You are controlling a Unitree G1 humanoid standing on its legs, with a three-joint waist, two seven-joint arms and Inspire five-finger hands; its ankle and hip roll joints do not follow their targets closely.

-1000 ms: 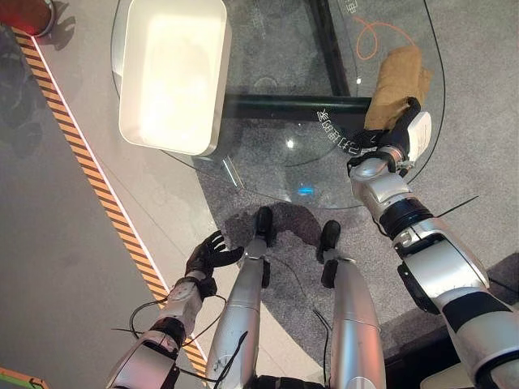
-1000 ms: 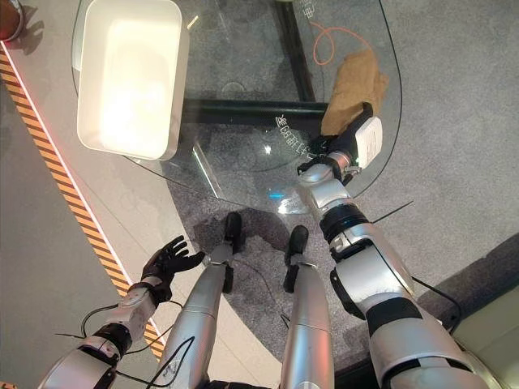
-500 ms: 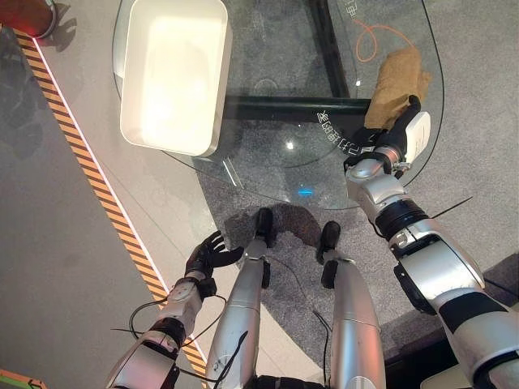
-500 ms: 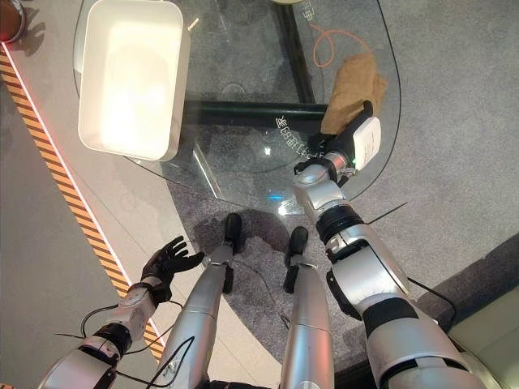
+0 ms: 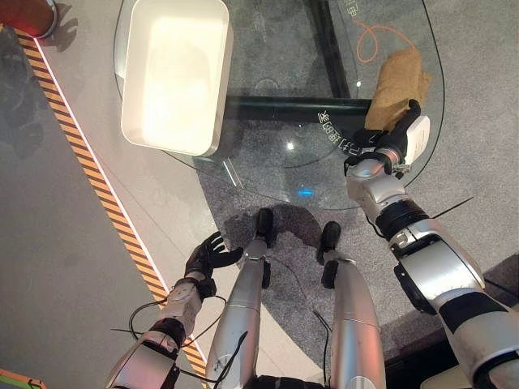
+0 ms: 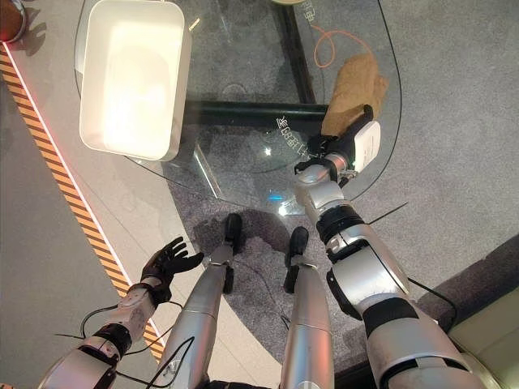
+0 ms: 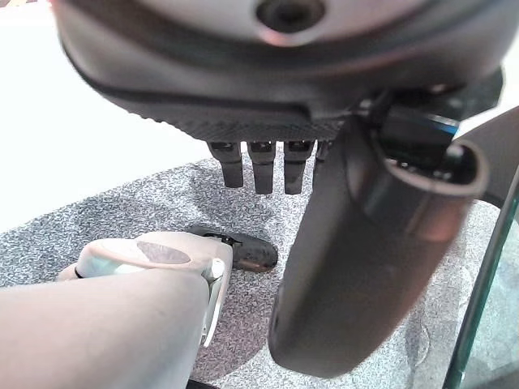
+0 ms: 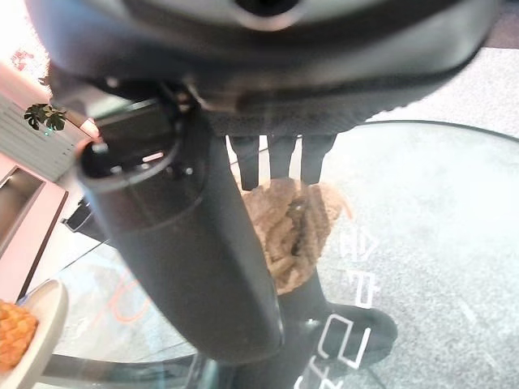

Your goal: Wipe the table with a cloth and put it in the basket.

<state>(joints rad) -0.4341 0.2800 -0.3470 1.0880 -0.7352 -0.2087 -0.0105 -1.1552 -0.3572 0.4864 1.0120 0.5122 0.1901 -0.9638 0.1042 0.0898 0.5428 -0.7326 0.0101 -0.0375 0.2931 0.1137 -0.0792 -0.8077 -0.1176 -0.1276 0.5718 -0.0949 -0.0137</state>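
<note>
while right hand (image 5: pixel 392 139) fingers are open around cloth's near end — left hand (image 5: pixel 209 255) hangs spread.

1. I note a round glass table (image 5: pixel 268 174) with a dark crossbar frame (image 5: pixel 292 104) visible through its top.
2. The floor under the table is grey speckled carpet (image 5: pixel 478 97).
3. To the left lies smooth grey floor (image 5: pixel 49 243), crossed diagonally by an orange-and-black striped line (image 5: pixel 89 170).
4. An orange cord (image 5: pixel 369 36) loops beneath the glass.
5. Bright light glints off the glass (image 5: pixel 289 146).
</note>
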